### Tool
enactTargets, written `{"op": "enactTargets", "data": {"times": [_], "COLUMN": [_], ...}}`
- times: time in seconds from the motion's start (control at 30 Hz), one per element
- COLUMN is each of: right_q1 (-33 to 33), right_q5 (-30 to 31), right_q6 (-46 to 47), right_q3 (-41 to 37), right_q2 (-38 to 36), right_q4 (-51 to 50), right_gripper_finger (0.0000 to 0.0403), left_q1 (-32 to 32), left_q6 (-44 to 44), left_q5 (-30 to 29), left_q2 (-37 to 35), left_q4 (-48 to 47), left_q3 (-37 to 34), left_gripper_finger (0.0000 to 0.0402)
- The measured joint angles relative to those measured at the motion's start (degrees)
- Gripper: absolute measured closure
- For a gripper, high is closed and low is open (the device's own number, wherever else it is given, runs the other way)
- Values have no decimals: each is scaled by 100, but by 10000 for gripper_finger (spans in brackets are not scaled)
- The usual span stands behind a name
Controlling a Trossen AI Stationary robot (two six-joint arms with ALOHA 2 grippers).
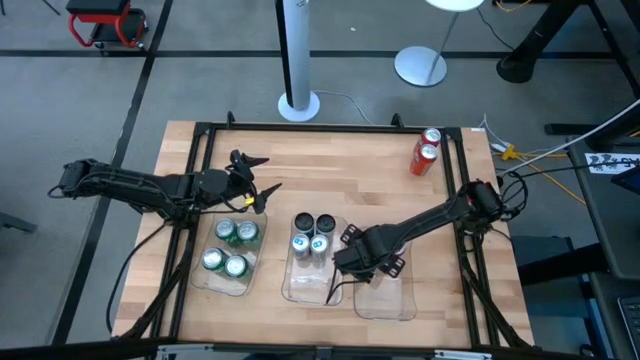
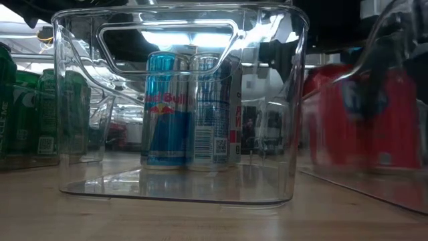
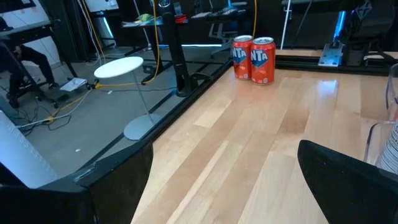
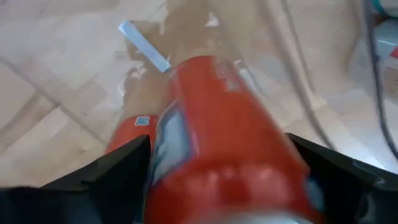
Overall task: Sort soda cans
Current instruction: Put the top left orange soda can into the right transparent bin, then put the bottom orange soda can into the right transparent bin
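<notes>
Four green cans (image 1: pixel 229 247) and four silver cans (image 1: pixel 312 234) binned. Right claw (image 4: pixel 217 180) straddling red can (image 4: pixel 217 124) over right bin (image 1: pixel 385 298), grip unclear. Two red cans (image 1: pixel 426 150) left. Left claw (image 1: pixel 255 190) open, idle.

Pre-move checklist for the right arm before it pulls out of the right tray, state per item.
1. Right gripper over right tray: ok.
2. Red can between its fingers, inside the tray: ok.
3. Fingers clear of that can: cannot tell.
4. Can standing upright: ok.
5. Left gripper open, parked beside the green cans, out of the way: ok.
6. Two red cans waiting at the far right corner: ok.
</notes>
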Motion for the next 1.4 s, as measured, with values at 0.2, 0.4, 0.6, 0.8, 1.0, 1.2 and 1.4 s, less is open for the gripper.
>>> {"op": "enactTargets", "data": {"times": [0.2,0.4,0.6,0.8,1.0,1.2,1.4], "right_q1": [0,0,-35,-470,-1207,-2081,-2933], "right_q5": [-51,195,544,1016,1742,2271,2308], "right_q6": [7,59,68,84,177,90,-50], "right_q3": [155,655,1393,1457,1173,758,79], "right_q2": [-1,1,-20,-544,-1187,-1575,-1822], "right_q4": [-321,-780,-1543,-1702,-1922,-1918,-1911], "right_gripper_finger": [20,18,19,30,41,45,45], "left_q1": [2,0,2,1,0,1,1], "left_q6": [0,0,0,0,52,90,51], "left_q5": [2,2,1,2,0,0,0], "left_q2": [0,0,0,0,0,-1,0], "left_q4": [4,4,4,2,2,62,19], "left_q3": [0,0,0,0,0,0,0], "left_gripper_finger": [13,13,13,13,13,13,13]}}
